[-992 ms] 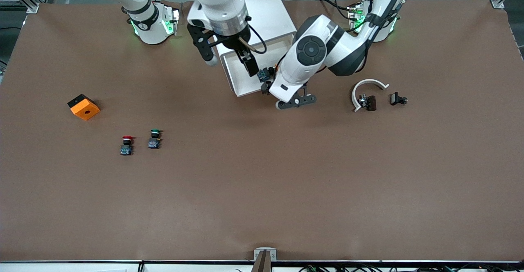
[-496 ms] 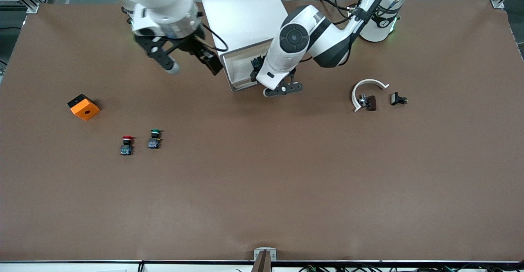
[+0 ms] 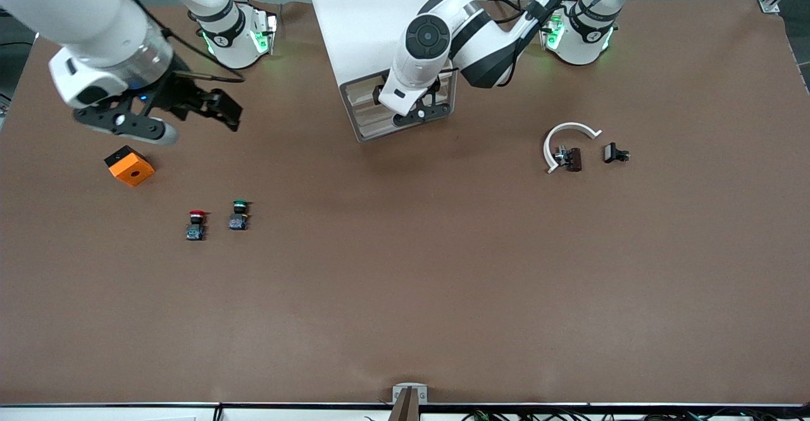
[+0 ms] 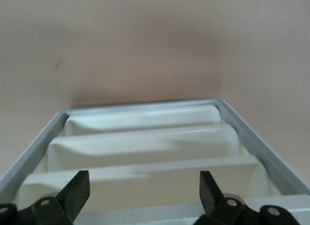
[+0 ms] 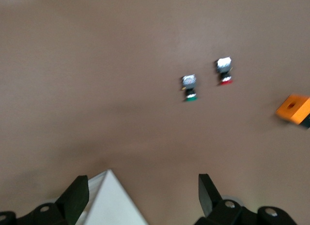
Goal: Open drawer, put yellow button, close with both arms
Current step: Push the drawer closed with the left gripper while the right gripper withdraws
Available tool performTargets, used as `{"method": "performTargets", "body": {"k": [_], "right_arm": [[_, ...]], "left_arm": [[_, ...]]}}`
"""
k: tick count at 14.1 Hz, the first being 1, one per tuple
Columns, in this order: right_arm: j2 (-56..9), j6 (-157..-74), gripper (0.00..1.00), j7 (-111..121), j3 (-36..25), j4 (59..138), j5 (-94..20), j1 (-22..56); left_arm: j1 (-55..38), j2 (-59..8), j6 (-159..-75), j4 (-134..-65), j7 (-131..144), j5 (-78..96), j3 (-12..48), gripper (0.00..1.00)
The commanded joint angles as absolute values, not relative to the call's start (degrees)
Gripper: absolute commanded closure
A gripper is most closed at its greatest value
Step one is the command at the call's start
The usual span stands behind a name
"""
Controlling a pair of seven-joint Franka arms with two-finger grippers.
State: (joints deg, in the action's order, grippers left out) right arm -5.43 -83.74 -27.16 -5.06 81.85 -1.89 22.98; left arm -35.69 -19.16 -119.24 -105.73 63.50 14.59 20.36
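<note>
I see my left gripper (image 3: 412, 101) spread empty against the cabinet's (image 3: 370, 25) shut drawer (image 4: 145, 142) fronts, the yellow button out of sight, while my right gripper (image 3: 183, 117) hangs spread empty over bare table near the orange cube (image 3: 129, 165).

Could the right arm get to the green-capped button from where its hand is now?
Probably yes. The right hand hangs open over bare table near the orange cube, and nothing stands between it and the green-capped button; the red-capped button sits beside it.
</note>
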Motion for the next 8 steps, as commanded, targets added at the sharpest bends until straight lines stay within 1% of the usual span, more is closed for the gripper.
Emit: {"method": "performTargets", "body": {"k": [1,5,6,8], "right_arm": [[-4.75,-84.11,0.00,-15.94,-4.04,82.71,-0.70,17.68],[-5.01,-85.07,0.00,-4.60,-4.04,83.40,0.34,11.53],[-5.01,-87.25,0.00,-2.05,-4.04,84.54,1.74,10.82],[-5.01,-90.34,0.00,2.44,-4.04,85.69,2.72,8.63]], "left_arm": [[-35.68,-18.10,-116.90,-106.44,66.18,16.51,21.88,0.00],[-34.90,-18.19,-114.70,-105.56,66.97,17.58,21.80,0.00],[-34.28,-18.11,-114.70,-104.69,67.15,17.58,21.27,0.00],[-29.47,-18.19,-113.56,-101.62,66.27,16.97,21.09,0.00]]}}
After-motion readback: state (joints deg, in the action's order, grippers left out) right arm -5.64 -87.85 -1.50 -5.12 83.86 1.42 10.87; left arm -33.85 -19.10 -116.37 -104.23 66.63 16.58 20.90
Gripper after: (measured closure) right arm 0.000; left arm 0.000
